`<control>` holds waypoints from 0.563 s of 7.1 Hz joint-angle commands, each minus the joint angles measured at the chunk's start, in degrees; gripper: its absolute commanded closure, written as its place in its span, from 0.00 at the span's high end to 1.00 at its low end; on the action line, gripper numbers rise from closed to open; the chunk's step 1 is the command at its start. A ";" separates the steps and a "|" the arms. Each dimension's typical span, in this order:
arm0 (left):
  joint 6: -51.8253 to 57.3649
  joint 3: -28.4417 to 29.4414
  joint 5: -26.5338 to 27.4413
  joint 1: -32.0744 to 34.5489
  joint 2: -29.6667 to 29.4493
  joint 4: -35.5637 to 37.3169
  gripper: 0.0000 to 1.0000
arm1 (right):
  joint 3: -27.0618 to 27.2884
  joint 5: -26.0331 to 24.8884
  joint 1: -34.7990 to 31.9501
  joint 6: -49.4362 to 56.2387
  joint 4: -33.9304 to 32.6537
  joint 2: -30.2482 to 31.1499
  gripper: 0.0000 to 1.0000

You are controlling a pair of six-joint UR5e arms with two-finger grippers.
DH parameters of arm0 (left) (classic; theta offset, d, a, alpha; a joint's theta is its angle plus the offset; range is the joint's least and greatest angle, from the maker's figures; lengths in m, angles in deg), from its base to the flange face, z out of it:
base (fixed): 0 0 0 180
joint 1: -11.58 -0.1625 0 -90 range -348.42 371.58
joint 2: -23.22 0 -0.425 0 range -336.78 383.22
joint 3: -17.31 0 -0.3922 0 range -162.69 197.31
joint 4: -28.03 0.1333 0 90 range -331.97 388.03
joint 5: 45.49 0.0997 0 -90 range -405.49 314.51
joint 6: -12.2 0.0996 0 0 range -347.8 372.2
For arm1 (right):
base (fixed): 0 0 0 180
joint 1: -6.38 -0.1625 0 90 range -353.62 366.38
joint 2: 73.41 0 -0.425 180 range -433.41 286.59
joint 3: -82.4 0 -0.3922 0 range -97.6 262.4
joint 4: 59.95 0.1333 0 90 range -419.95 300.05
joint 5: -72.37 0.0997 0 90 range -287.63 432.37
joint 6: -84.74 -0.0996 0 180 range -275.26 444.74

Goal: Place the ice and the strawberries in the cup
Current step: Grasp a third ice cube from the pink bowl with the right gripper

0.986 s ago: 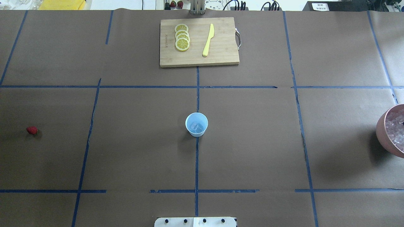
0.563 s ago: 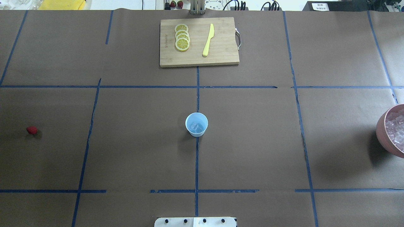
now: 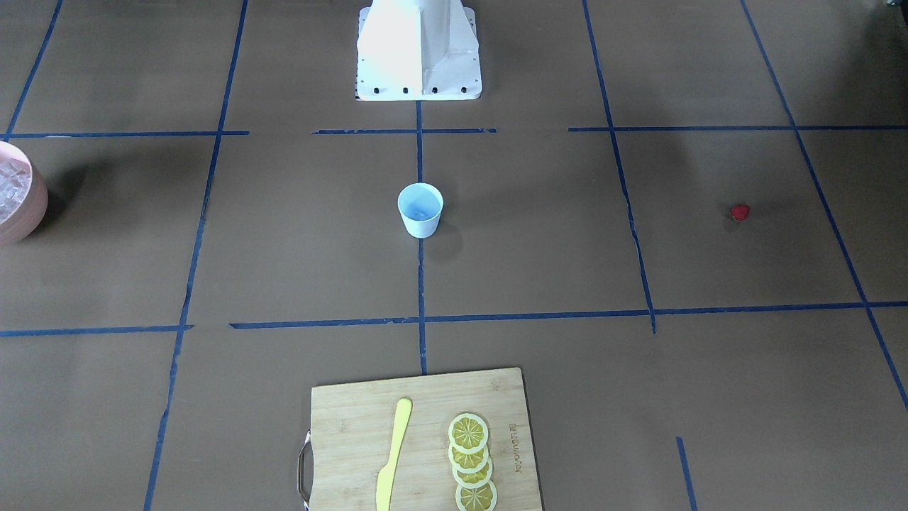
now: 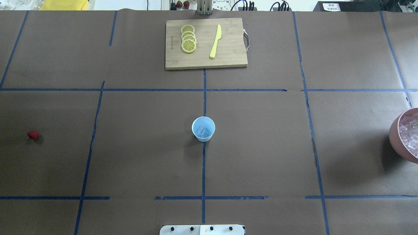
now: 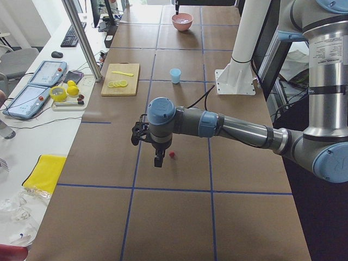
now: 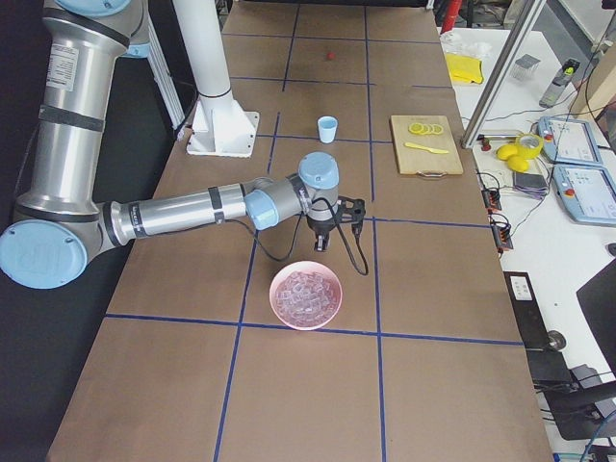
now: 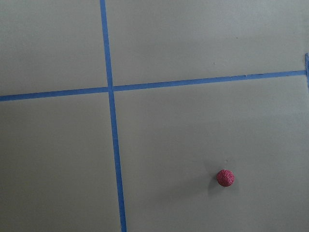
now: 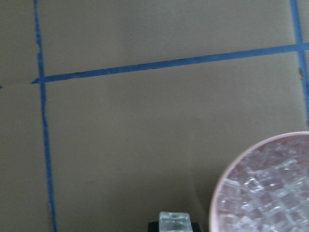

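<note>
Ice cube (image 8: pixel 175 221) pinched in right tool (image 6: pixel 321 245) beside bowl (image 4: pixel 393 137); left tool (image 5: pixel 157 162) near strawberry (image 7: pixel 225 177), state unclear

You're working in a robotics lab: a paper-covered table (image 5: pixel 179 217) gridded with blue tape (image 5: pixel 163 189), with teach pendants (image 5: pixel 46 73) and a keyboard (image 5: pixel 71 35) on the bench (image 5: pixel 38 138) beyond the left gripper (image 5: pixel 158 163).

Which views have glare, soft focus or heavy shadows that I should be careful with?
Exterior front-facing: the robot base is blown out to white. Overhead exterior: a soft shadow lies on the brown paper beside the pink bowl. Right wrist-mounted: soft focus, the ice cube at the bottom edge looks blurred. Left wrist-mounted: the paper looks pale and washed out, but the strawberry is sharp.
</note>
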 commanded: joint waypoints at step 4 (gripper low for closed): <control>0.00 0.19 0.00 0.00 0.01 0.09 1.00 | 2.47 -14.16 30.10 -47.67 -4.39 -29.09 0.00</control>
